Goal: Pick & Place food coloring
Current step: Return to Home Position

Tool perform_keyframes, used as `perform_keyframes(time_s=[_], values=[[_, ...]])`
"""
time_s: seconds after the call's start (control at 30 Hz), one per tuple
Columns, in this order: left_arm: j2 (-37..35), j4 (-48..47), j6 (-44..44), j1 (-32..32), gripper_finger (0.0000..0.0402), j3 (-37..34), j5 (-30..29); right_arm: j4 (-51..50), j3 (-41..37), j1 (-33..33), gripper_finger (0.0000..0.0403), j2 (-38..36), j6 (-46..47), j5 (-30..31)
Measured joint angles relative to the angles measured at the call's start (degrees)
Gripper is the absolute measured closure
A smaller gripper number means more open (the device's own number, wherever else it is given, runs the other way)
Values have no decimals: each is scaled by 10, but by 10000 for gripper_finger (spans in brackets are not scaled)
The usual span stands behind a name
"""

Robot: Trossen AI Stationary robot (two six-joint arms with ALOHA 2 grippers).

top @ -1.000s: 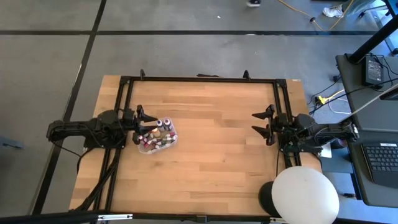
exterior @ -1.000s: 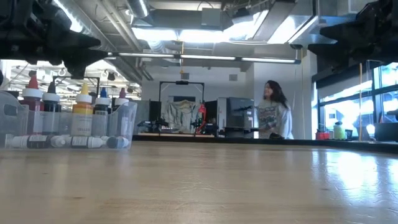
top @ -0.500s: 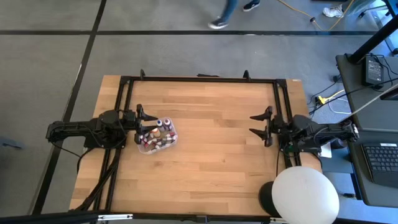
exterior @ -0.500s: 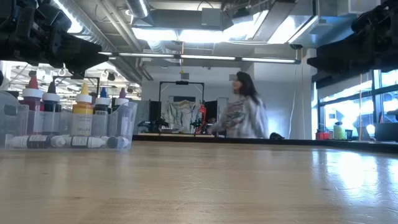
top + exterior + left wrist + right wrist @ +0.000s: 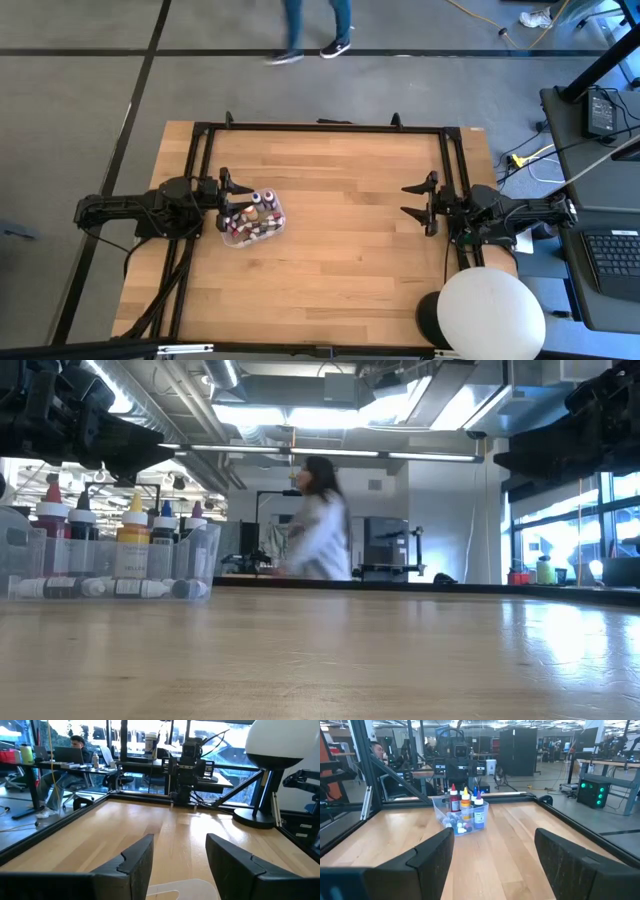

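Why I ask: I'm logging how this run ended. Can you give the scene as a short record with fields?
surface: wooden table
container: clear tray, on the table's left part
contents: food coloring bottles in the tray, several upright, a few lying on its floor
loose bottles on table: none visible
left pincer: open, empty, at the tray's end nearest the left arm
right pincer: open, empty, over the table's right side, apart from the tray
background: person passing beyond the table
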Motion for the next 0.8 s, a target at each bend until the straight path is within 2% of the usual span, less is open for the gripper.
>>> perform_keyframes(time_s=[0.8], values=[[0,0,0,0,228,0,0,0,0,0,123,0,0,0]])
